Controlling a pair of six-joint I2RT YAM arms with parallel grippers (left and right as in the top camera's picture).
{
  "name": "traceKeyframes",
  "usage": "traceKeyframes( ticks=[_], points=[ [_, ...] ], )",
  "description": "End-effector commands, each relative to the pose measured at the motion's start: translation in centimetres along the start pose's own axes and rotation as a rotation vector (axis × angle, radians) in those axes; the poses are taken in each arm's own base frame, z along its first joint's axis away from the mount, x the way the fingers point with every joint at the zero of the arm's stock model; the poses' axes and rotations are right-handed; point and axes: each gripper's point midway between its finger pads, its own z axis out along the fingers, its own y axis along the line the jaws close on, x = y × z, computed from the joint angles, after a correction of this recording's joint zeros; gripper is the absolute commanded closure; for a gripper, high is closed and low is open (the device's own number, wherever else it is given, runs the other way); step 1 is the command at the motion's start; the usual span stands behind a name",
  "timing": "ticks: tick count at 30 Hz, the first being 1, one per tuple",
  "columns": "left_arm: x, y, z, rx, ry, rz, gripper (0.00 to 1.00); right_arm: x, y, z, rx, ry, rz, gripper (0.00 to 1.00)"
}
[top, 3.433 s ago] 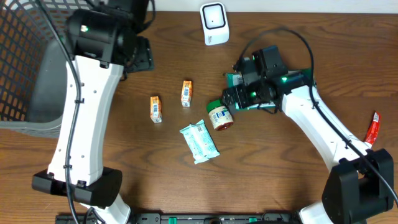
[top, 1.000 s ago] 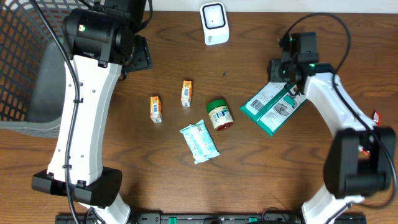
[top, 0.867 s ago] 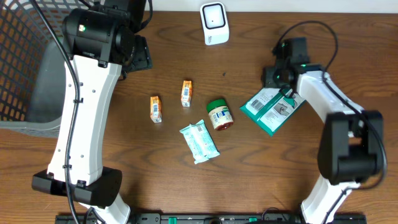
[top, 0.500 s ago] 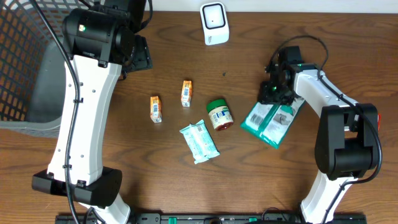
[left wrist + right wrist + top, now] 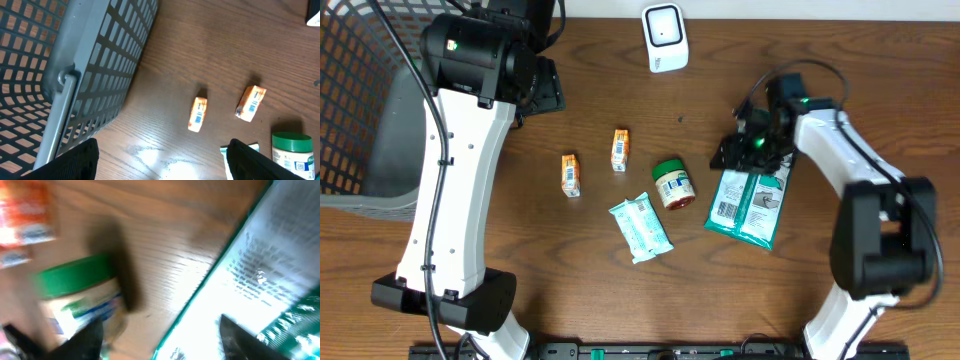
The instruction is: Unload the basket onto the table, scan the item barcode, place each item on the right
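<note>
Green packet [image 5: 748, 200]: flat on the tabletop, right half, midway between the far and near edges. A second ago it hung slanted from my right arm.
Right gripper [image 5: 750, 148]: jaws apart over the packet's far end, gripping nothing.
Left gripper [image 5: 162, 150]: jaws apart and empty, towards the far left corner beside the basket [image 5: 75, 60].
Scanner [image 5: 665, 38]: far edge, centre, well apart from the packet.
My read: released for a fresh grip. A white label [image 5: 725, 208] faces up, and the scan is not yet done.
</note>
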Motion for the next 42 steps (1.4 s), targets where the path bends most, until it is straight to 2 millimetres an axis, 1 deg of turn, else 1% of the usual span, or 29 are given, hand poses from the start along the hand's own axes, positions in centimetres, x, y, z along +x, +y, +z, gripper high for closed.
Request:
traceKeyframes(
  ticks=[1, 3, 4, 6, 8, 12, 14, 15, 16, 18, 20, 22, 25, 27, 28, 29, 30, 31, 32, 33, 35, 36, 37, 39, 42],
  points=[
    [1.4, 1.0, 0.0, -0.043, 0.061, 0.011, 0.18, -2.3, 2.6, -6.6, -0.053, -0.171, -0.093, 0.17],
    [1.4, 1.0, 0.0, -0.043, 0.061, 0.011, 0.18, -1.9, 1.6, -8.2, -0.018, -0.189, -0.093, 0.15],
    [1.4, 1.0, 0.0, -0.043, 0.061, 0.011, 0.18, -1.6, 0.7, -8.9, 0.01, -0.189, -0.081, 0.15],
    [1.4, 1.0, 0.0, -0.043, 0.061, 0.011, 0.18, -1.0, -1.2, -9.6, 0.057, -0.177, -0.043, 0.15],
    [1.4, 1.0, 0.0, -0.043, 0.061, 0.011, 0.18, -0.3, -2.9, -9.7, 0.078, -0.165, -0.006, 0.15],
    [1.4, 1.0, 0.0, -0.043, 0.061, 0.011, 0.18, 1.1, -5.6, -8.6, 0.084, -0.146, 0.064, 0.15],
    [1.3, 1.1, 0.0, -0.047, 0.056, 0.019, 0.18, 2.4, -6.7, -7.7, 0.083, -0.118, 0.101, 0.15],
    [0.6, 1.3, 0.0, -0.061, 0.026, 0.048, 0.18, 3.1, -7.2, -7.2, 0.085, -0.103, 0.116, 0.16],
    [-0.5, 1.3, -0.1, -0.069, -0.027, 0.06, 0.18, 3.8, -7.7, -6.7, 0.09, -0.087, 0.134, 0.16],
    [-1.9, 0.7, -0.1, -0.045, -0.08, 0.041, 0.18, 5.1, -9.0, -5.8, 0.118, -0.065, 0.159, 0.17],
    [-2.1, 0.5, -0.1, -0.04, -0.091, 0.037, 0.18, 6.0, -10.2, -4.9, 0.131, -0.06, 0.182, 0.17],
    [-2.1, 0.5, -0.1, -0.04, -0.091, 0.037, 0.18, 6.3, -10.9, -4.4, 0.129, -0.076, 0.208, 0.17],
    [-3.1, -0.8, -0.2, 0.031, -0.123, -0.013, 0.18, 5.8, -11.5, -4.2, 0.106, -0.118, 0.226, 0.16],
    [-3.0, -1.6, -0.3, 0.077, -0.114, -0.014, 0.18, 5.7, -11.5, -4.3, 0.075, -0.131, 0.238, 0.16],
    [-2.3, -2.5, -0.3, 0.127, -0.078, -0.006, 0.18, 5.7, -11.6, -4.5, 0.065, -0.136, 0.247, 0.16],
    [-1.4, -3.8, -0.4, 0.206, -0.031, 0.003, 0.07, 5.8, -11.8, -4.7, 0.064, -0.14, 0.257, 0.16],
    [-0.7, -5.2, -0.5, 0.281, 0.011, 0.01, 0.07, 5.8, -12.1, -4.8, 0.065, -0.145, 0.267, 0.16],
    [0.1, -6.8, -0.7, 0.364, 0.057, 0.025, 0.14, 5.8, -12.4, -5.0, 0.066, -0.15, 0.275, 0.16],
    [0.9, -8.5, -0.9, 0.446, 0.099, 0.056, 0.26, 5.8, -12.6, -5.1, 0.067, -0.155, 0.281, 0.16],
    [1.6, -10.2, -1.2, 0.523, 0.132, 0.095, 0.52, 5.8, -12.8, -5.2, 0.065, -0.159, 0.288, 0.16],
    [2.8, -13.2, -1.2, 0.616, 0.173, 0.167, 0.81, 5.9, -13.2, -5.4, 0.066, -0.166, 0.3, 0.16],
    [3.2, -14.3, -0.9, 0.627, 0.18, 0.197, 0.91, 5.9, -13.3, -5.5, 0.067, -0.167, 0.303, 0.15],
    [3.6, -15.3, -0.4, 0.631, 0.185, 0.224, 0.92, 5.9, -13.3, -5.5, 0.067, -0.167, 0.304, 0.15],
    [4.6, -17.5, 0.6, 0.642, 0.198, 0.283, 0.92, 6.1, -13.3, -5.4, 0.068, -0.163, 0.289, 0.16],
    [6.6, -20.7, 2.3, 0.653, 0.227, 0.385, 0.93, 6.6, -13.4, -5.1, 0.066, -0.152, 0.293, 0.17]
  ],
)
